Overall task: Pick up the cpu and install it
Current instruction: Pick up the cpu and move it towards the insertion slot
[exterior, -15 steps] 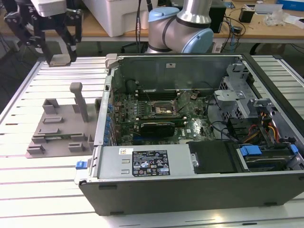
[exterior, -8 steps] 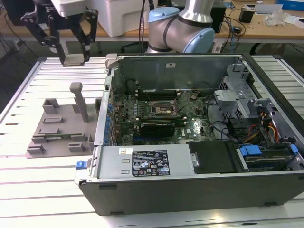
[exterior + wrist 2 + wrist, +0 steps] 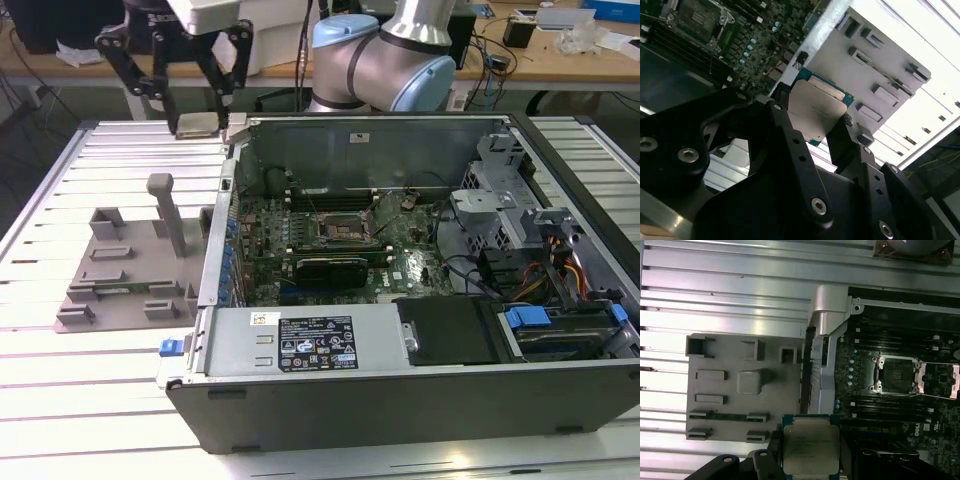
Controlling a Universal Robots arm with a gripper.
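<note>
**CPU held in the gripper, outside the computer case**

1. The slatted aluminium table carries the case and the tray. The open computer case lies on its side on it.
2. The robot arm rises behind the case's far wall.
3. The grey plastic tray lies flat on the table, just beside the case wall on the exterior view's left. An upright post stands on it.
4. The motherboard lines the floor of the case.
5. The gripper hangs above the table, outside the case, near its far corner on the exterior view's left.
6. The black CPU socket sits mid-board inside the case. Its metal frame is folded open beside it.
7. The cpu is outside the case and clear of the tray, pinched between the fingers. They are drawn in narrow against two opposite edges of the chip. Its silvery top shows in both wrist views. In the first wrist view it hangs over the case's side wall, between tray and motherboard, well apart from the socket.
</note>
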